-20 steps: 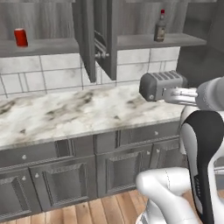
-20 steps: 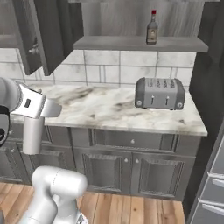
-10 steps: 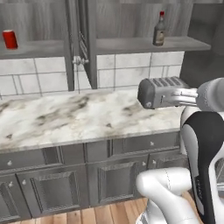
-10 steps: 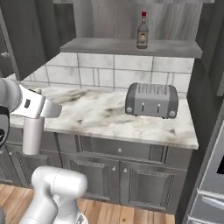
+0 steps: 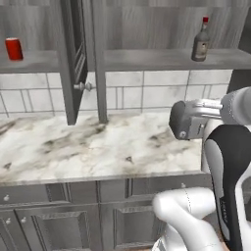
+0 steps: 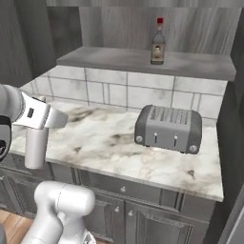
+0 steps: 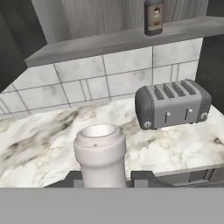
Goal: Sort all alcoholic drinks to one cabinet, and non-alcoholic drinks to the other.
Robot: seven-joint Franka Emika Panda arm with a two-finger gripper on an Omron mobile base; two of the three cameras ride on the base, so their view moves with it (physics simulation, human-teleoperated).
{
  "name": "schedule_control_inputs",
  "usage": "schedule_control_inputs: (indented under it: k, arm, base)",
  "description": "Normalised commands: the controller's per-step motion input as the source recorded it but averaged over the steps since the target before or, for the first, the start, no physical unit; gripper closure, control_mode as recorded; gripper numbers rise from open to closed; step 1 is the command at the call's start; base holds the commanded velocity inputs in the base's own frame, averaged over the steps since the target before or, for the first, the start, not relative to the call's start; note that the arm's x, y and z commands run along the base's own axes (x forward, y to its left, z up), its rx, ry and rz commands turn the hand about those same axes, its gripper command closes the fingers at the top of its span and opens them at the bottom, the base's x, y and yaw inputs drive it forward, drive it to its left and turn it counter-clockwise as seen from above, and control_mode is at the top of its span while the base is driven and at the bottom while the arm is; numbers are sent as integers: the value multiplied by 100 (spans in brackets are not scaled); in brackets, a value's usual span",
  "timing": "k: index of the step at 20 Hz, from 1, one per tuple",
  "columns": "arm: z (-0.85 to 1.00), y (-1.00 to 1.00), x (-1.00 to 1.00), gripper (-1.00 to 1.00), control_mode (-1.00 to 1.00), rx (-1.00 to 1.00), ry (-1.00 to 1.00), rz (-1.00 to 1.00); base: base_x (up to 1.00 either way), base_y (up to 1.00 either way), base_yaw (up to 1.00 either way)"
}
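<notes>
In the hand view my gripper (image 7: 109, 178) is shut on a pale beige-white bottle (image 7: 100, 154), whose open neck points up toward the camera. A squat dark bottle with a red cap (image 5: 200, 45) stands on the right cabinet's grey shelf (image 5: 157, 59); it is also near the shelf's front edge in the right base view (image 6: 157, 45) and at the top of the hand view (image 7: 153, 16). A red soda can (image 5: 14, 49) stands on the left cabinet's shelf (image 5: 39, 62).
A grey toaster (image 6: 167, 127) sits on the marble counter (image 6: 105, 143) below the right shelf, partly hidden by my arm in the left base view. An open dark cabinet door (image 5: 73, 59) juts out between the two shelves. Lower drawers and doors line the counter front.
The whole picture has shifted: the base has driven, and the toaster and right shelf are now nearer and more central. My gripper keeps its hold on the pale bottle.
</notes>
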Motion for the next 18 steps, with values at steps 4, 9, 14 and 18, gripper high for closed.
schedule_control_inputs:
  k: [4,9,14,18]
  arm:
    - [0,0,0,100,100,0,0,0]
    - [0,0,0,100,100,0,0,0]
    - [0,0,0,100,100,0,0,0]
    - [0,0,0,100,100,0,0,0]
  base:
    - [58,-4,-4]
    - [63,0,-17]
    - [63,0,-24]
    - [66,0,-20]
